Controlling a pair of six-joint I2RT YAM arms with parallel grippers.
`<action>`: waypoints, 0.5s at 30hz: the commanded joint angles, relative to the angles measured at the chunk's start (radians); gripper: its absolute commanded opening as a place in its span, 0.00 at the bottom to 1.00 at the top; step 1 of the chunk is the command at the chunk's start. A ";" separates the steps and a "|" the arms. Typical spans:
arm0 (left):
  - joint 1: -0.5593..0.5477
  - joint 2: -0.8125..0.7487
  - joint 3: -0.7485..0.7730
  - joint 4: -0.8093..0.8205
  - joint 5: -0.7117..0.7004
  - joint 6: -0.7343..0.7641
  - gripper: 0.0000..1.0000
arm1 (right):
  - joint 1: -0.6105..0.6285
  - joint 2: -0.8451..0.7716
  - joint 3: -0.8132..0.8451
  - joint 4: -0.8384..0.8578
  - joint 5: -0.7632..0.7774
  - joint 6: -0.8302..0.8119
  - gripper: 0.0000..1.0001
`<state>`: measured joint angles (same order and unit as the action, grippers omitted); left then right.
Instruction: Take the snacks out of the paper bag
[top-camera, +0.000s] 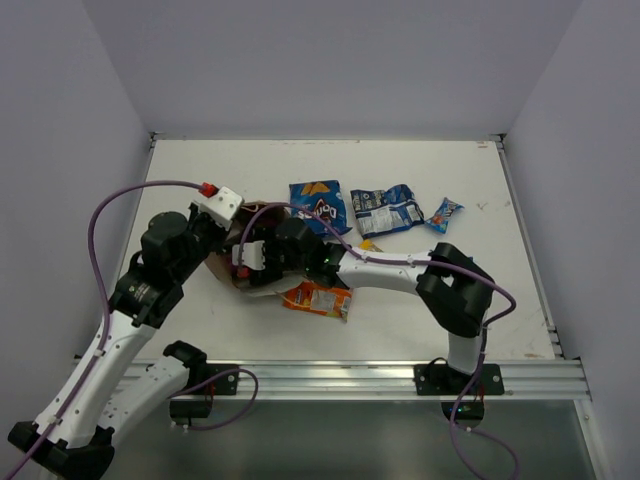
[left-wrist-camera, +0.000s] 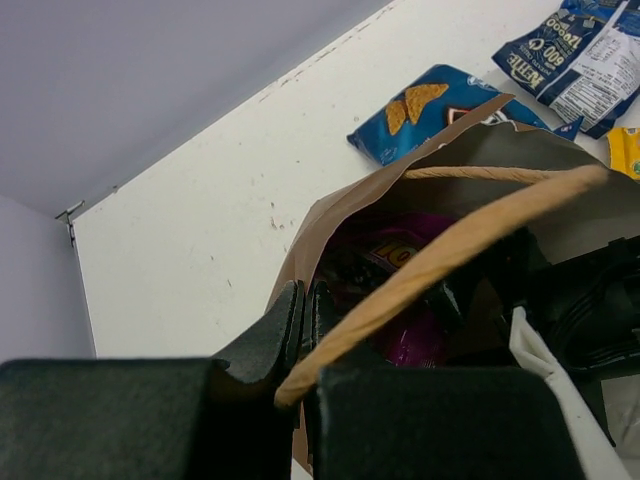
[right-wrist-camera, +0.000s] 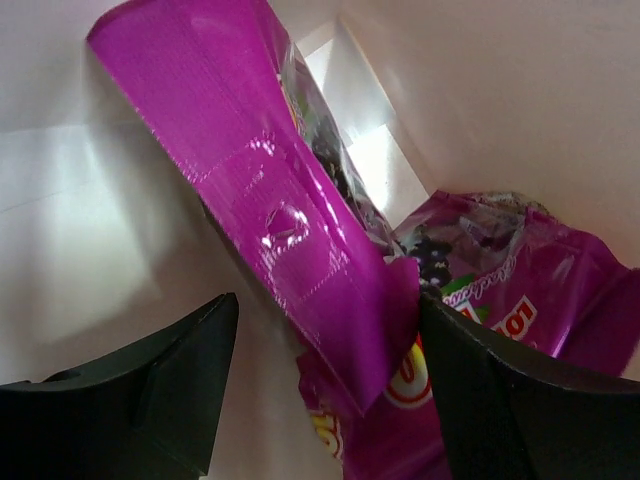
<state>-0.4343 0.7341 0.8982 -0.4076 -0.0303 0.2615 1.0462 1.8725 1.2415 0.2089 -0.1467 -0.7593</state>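
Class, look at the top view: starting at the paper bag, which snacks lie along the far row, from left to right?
paper bag → blue chip bag → blue-white packet → small blue wrapper

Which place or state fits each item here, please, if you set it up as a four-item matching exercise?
1 magenta pouch
2 orange packet
3 blue chip bag
4 paper bag

A on the table beyond the bag
B between the open jaws of the right gripper
C on the table, nearer the arm bases
D pinched by the left gripper

Pairs: 1-B, 2-C, 3-A, 4-D.
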 joint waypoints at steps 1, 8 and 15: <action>-0.007 0.004 0.056 0.066 0.064 -0.010 0.00 | 0.005 0.020 0.041 0.076 0.015 -0.020 0.75; -0.007 0.011 0.051 0.064 0.096 -0.013 0.00 | 0.009 0.059 0.075 0.116 0.022 -0.025 0.69; -0.007 0.007 0.045 0.069 0.076 -0.011 0.00 | 0.015 0.047 0.075 0.055 0.016 -0.006 0.01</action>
<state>-0.4343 0.7498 0.9024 -0.4133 0.0196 0.2615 1.0531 1.9396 1.2903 0.2489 -0.1265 -0.7723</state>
